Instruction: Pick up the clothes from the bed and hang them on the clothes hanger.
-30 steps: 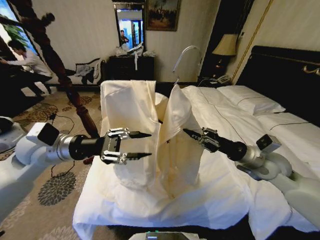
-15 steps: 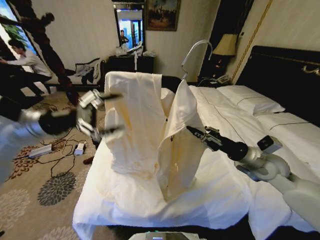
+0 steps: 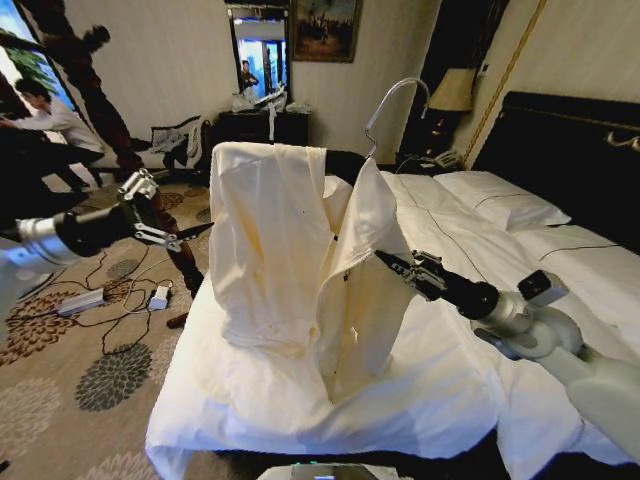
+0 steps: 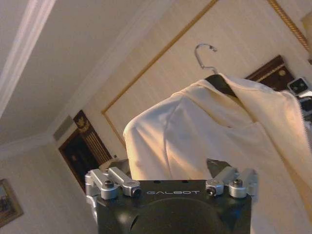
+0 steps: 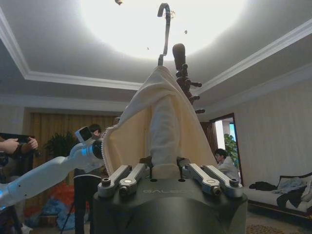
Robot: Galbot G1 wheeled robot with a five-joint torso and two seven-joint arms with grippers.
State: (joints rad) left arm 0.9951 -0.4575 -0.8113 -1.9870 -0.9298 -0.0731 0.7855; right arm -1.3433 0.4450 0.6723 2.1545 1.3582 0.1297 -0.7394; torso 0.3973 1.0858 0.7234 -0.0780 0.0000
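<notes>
With our left hand [image 3: 170,225] now drawn back open toward the floor side, we see the shirt [image 3: 300,260] on its hanger [image 3: 395,105] held above the bed [image 3: 470,250] by our right hand [image 3: 385,262] alone, closed on its front.

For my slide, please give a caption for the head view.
Right hand holds the cream shirt on its hanger above the bed; left hand apart, open.

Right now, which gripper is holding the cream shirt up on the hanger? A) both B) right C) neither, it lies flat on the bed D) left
B: the right gripper is pinched on the cream long-sleeved shirt, which hangs on the dark hanger with a silver wire hook above the white-covered bed, while the left gripper is open off to the side, clear of the fabric.
</notes>
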